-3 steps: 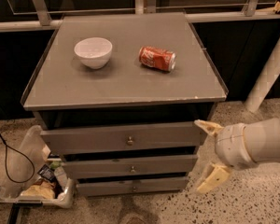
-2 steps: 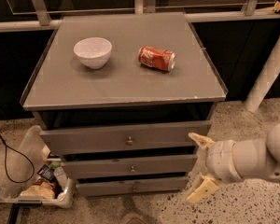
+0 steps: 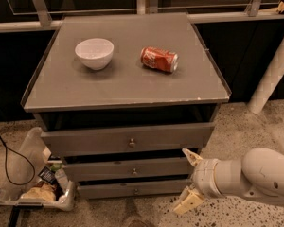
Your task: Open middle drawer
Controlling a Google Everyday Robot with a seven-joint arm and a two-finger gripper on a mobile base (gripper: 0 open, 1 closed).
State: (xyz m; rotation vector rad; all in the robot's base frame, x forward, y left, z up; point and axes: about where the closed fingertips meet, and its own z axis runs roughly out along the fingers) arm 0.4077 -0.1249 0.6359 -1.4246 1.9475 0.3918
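The grey cabinet (image 3: 128, 86) has three drawers stacked in its front. The middle drawer (image 3: 99, 170) is a slim grey front with a tiny round knob (image 3: 134, 171), and it sits about flush between the top drawer (image 3: 85, 142) and the bottom drawer (image 3: 104, 189). My gripper (image 3: 189, 179) is low at the right end of the drawer fronts, level with the middle drawer. It is open, one pale finger (image 3: 191, 156) up and the other down, with nothing between them. It is well right of the knob.
A white bowl (image 3: 94, 52) and a red can (image 3: 159, 59) lying on its side rest on the cabinet top. A plastic bin (image 3: 23, 164) of rubbish and a black cable (image 3: 2, 157) lie on the floor at left. A white post (image 3: 274, 70) leans at right.
My gripper and arm have moved left and lower, from beside the cabinet's right side to the right end of the drawer fronts. The drawers have not moved.
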